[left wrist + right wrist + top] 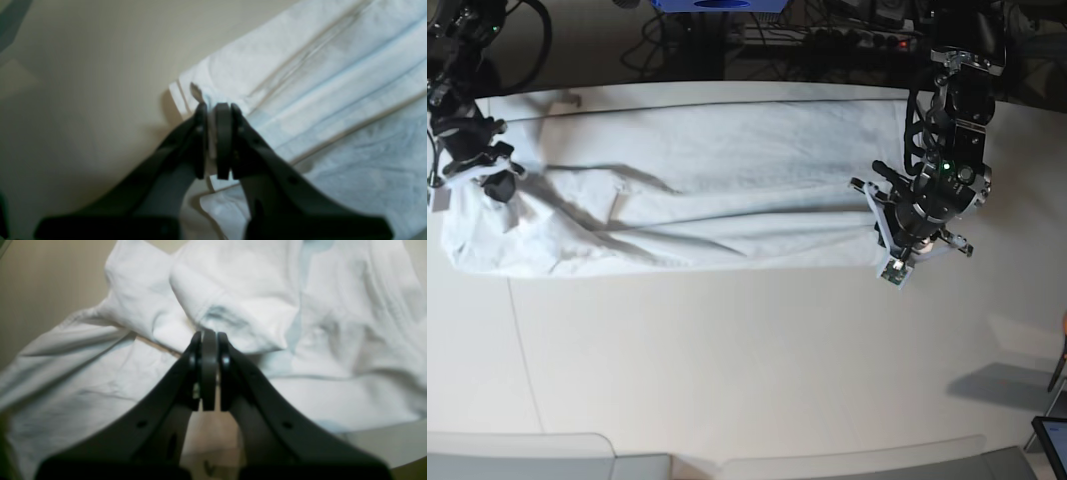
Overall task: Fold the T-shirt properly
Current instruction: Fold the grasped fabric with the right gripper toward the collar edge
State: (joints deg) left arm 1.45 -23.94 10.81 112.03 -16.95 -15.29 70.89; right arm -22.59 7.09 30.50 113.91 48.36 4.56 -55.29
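From the left wrist camera, the left gripper (215,110) has its dark jaws pressed together on a corner of the T-shirt (320,83); a thin sliver of white fabric shows between the pads, and a small tab of cloth pokes out just past the tips. The shirt runs up and to the right in long, parallel folds, layered over itself, while bare beige tabletop (83,83) fills the left half of the view (everything is rather soft in focus).

From the right wrist camera, the right gripper (208,336) is closed tight, its tips buried against a bunched roll of the T-shirt (333,340). A hemmed sleeve opening sits just above the tips. Whether cloth is actually caught between the pads cannot be told here, though the fabric touches them. Rumpled white cloth spreads to both sides.

From the base camera, the T-shirt (717,190) lies stretched into a long horizontal band across the far half of the white table (747,370). The left gripper (897,262) is at the band's right end, near its lower corner; the right gripper (495,185) is at the left end, on the gathered fabric there. Cables (827,35) clutter the dark strip beyond the table.
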